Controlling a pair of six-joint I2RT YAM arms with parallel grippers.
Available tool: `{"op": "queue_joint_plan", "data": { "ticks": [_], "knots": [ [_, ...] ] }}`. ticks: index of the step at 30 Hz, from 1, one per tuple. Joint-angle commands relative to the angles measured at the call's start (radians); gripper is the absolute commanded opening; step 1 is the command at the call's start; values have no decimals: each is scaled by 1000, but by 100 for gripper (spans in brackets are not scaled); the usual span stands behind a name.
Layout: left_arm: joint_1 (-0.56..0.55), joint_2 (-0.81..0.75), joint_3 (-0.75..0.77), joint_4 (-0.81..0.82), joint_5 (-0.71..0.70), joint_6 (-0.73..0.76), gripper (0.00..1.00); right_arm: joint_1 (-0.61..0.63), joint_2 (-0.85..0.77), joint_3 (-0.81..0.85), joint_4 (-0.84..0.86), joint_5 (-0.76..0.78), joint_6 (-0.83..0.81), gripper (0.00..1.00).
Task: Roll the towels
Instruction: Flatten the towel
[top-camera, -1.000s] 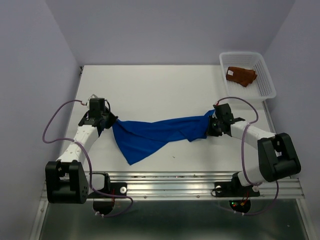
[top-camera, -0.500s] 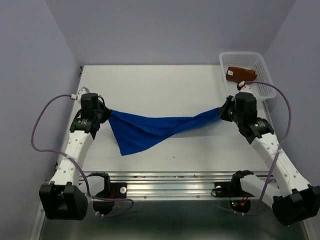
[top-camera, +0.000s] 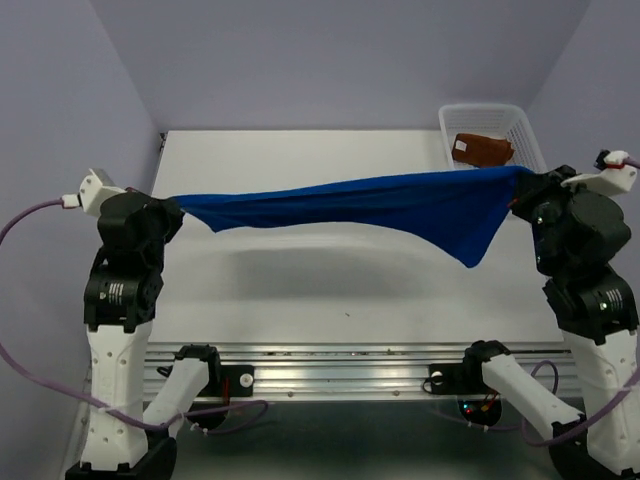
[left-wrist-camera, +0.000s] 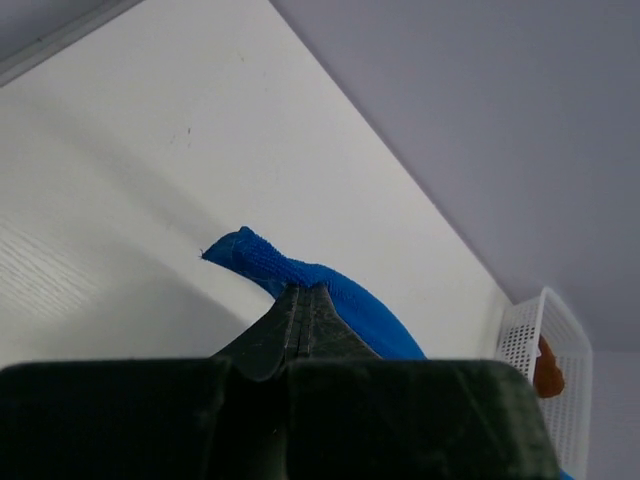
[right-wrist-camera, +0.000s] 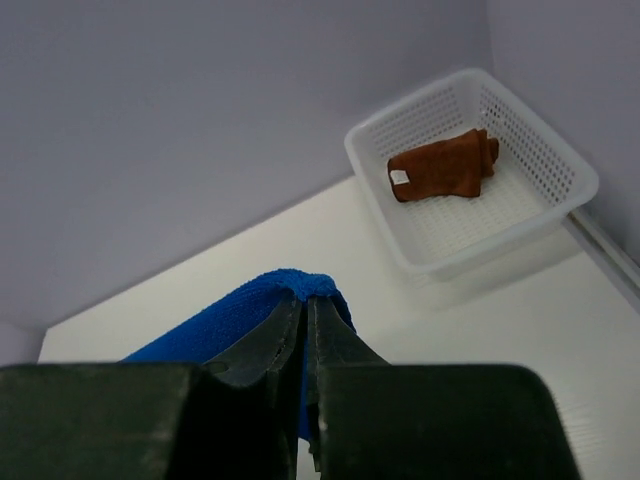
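The royal blue towel (top-camera: 380, 205) hangs stretched in the air above the table, strung between both arms, with one corner drooping low on the right side. My left gripper (top-camera: 178, 208) is shut on its left end; in the left wrist view the blue cloth (left-wrist-camera: 300, 275) pokes out past the closed left gripper (left-wrist-camera: 303, 292). My right gripper (top-camera: 516, 182) is shut on the right end, and the blue towel (right-wrist-camera: 230, 315) bunches over the tips of the right gripper (right-wrist-camera: 306, 300). The rust-brown towel (top-camera: 482, 150) lies folded in the basket.
The white mesh basket (top-camera: 531, 160) stands at the back right corner of the white table (top-camera: 300, 290), also seen as a basket (right-wrist-camera: 560, 210) in the right wrist view. Lilac walls close in the back and sides.
Both arms have risen and spread apart, lifting the blue towel off the table and pulling it taut in the air. Both grippers have stayed shut on it.
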Motion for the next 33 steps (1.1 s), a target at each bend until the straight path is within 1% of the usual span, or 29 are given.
{"op": "queue_joint_plan", "data": {
  "ticks": [1, 4, 8, 10, 13, 15, 17, 18, 19, 20, 21, 22, 23, 24, 25, 26, 27, 28, 29, 30, 31, 32, 33],
  "knots": [
    [-2, -77, 129, -142, -132, -22, 0, 4, -107, 51, -104, 145, -12, 1],
    [-2, -155, 181, -172, -127, -22, 0, 4, -208, 48, -150, 156, -1, 1],
    [-2, -215, 178, -163, -77, -19, 0, 4, -256, 24, -201, 160, 25, 1],
    [-2, -220, 164, -146, -43, -19, 0, 13, -266, -26, -204, 145, 42, 1],
    [-2, -194, 91, -94, -8, -16, 0, 13, -237, -86, -203, 128, 72, 1],
    [-2, -168, 6, -61, -3, -20, 0, 13, -205, -152, -198, 148, 82, 1],
    [-2, -111, -83, 4, 0, -22, 0, 13, -135, -227, -171, 173, 96, 1],
    [-2, -84, -113, 28, 3, -25, 0, 13, -107, -257, -117, 174, 90, 1],
    [-2, -21, -139, 56, 3, -26, 0, 13, -75, -289, -82, 179, 89, 2],
    [-2, 16, -185, 114, -1, -26, 0, 13, 1, -345, -50, 174, 89, 2],
    [-2, 59, -204, 146, -1, -26, 0, 13, 49, -346, -13, 168, 86, 2],
    [-2, 149, -219, 215, -26, -25, 0, 13, 100, -385, 66, 157, 86, 1],
    [-2, 198, -235, 251, -40, -25, 0, 0, 150, -398, 108, 134, 80, 1],
    [1, 255, -235, 281, -41, -23, 0, -34, 263, -406, 156, 64, 74, 1],
    [4, 371, -227, 344, -35, -2, 0, -54, 321, -406, 244, 20, 65, 1],
    [7, 428, -201, 378, -28, 12, 0, -77, 379, -398, 286, -61, 57, 1],
    [13, 493, -180, 403, -20, 21, 0, -101, 496, -384, 322, -89, 56, 1],
    [19, 554, -151, 421, -15, 32, 0, -133, 555, -361, 369, -108, 45, 1],
    [27, 679, -75, 435, -9, 53, 0, -144, 611, -305, 383, -119, 39, 1],
    [43, 807, -27, 432, -5, 61, 0, -163, 716, -271, 414, -145, 13, 1],
    [50, 867, 21, 418, 11, 66, 0, -163, 764, -234, 423, -159, 2, 1],
    [80, 922, 128, 382, 37, 76, 0, -177, 812, -156, 423, -171, -3, 1],
    [91, 975, 176, 371, 54, 96, 0, -177, 855, -118, 423, -214, -18, 1]
  ]
}}
